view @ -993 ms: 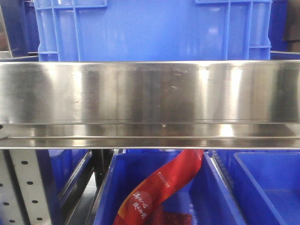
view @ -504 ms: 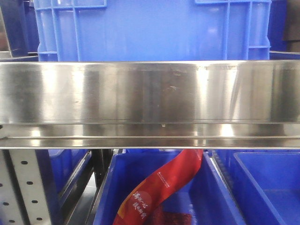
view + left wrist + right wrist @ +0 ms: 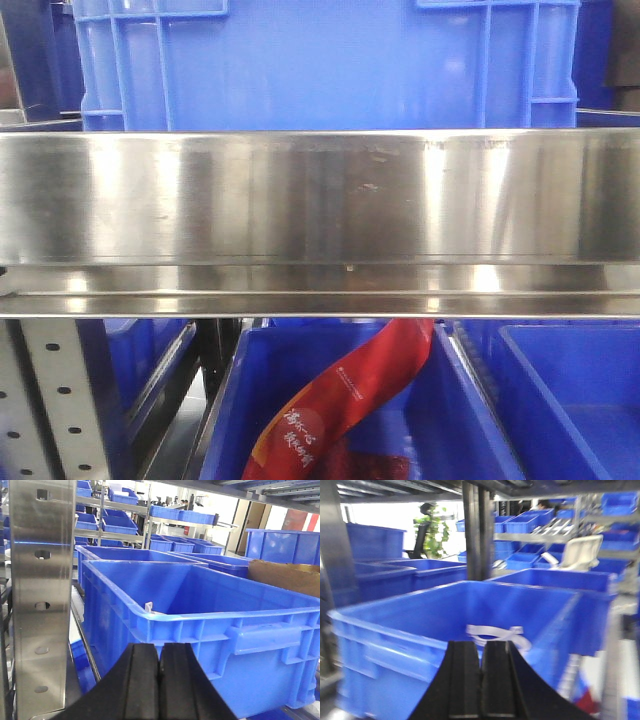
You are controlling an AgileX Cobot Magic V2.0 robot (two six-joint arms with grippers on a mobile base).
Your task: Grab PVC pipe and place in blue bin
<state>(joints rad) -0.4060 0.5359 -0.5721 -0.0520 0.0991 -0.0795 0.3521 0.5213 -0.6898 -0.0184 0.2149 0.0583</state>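
Observation:
My left gripper (image 3: 160, 649) is shut and empty, in front of the near wall of a large blue bin (image 3: 210, 625). A small white piece (image 3: 148, 607) shows just over that bin's near rim. My right gripper (image 3: 481, 646) is shut and empty, in front of another blue bin (image 3: 395, 635). White curved pipe pieces (image 3: 495, 631) lie inside that bin, just beyond the fingertips; the view is blurred. Neither gripper shows in the front view.
A wide steel shelf beam (image 3: 320, 200) fills the front view, with a blue crate (image 3: 320, 60) above it. Below, a blue bin (image 3: 455, 420) holds a red packet (image 3: 350, 395). A perforated steel upright (image 3: 40, 595) stands left of my left gripper. Shelf posts (image 3: 477, 530) rise behind the right bin.

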